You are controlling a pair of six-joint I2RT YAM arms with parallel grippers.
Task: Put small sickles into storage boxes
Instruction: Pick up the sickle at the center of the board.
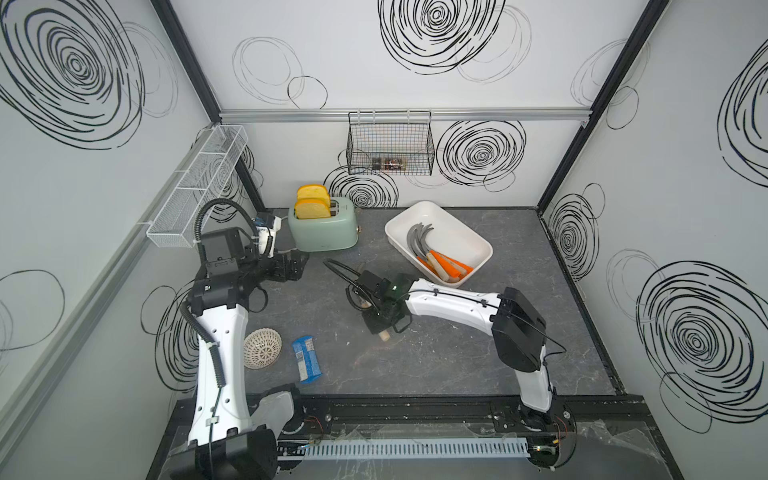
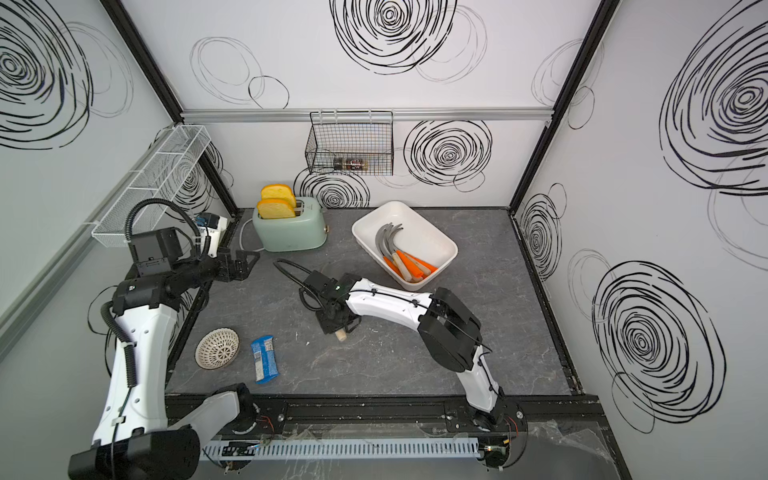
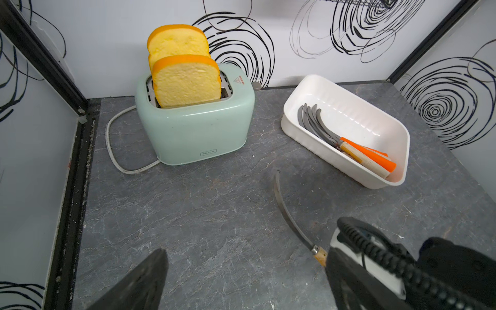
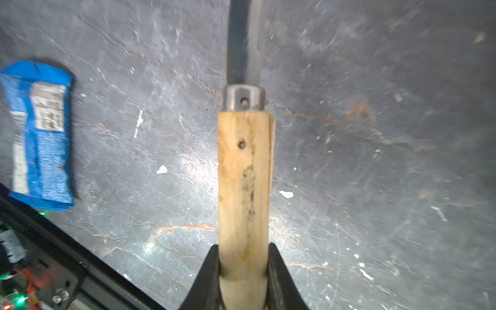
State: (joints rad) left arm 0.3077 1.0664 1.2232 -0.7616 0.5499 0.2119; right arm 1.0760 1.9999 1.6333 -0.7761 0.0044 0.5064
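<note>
Top views give you the whole desk (image 1: 457, 365) first, and toward its back the white storage box (image 1: 457, 235), near the toaster (image 1: 324, 228) but not touching it. Several small sickles (image 1: 436, 259) already lie together in that box, grey blades toward one end, orange and wooden handles toward the other. Your left hand (image 1: 299, 266) sits by the toaster, fingers apart, holding nothing. Your right hand (image 4: 243, 257) is clamped on the wooden handle of one more sickle (image 4: 244, 174) at mid-desk, short of the box; you cannot tell whether it is clear of the surface. No other sickle shows outside the box, so this looks like the last one: carry it over and release.
</note>
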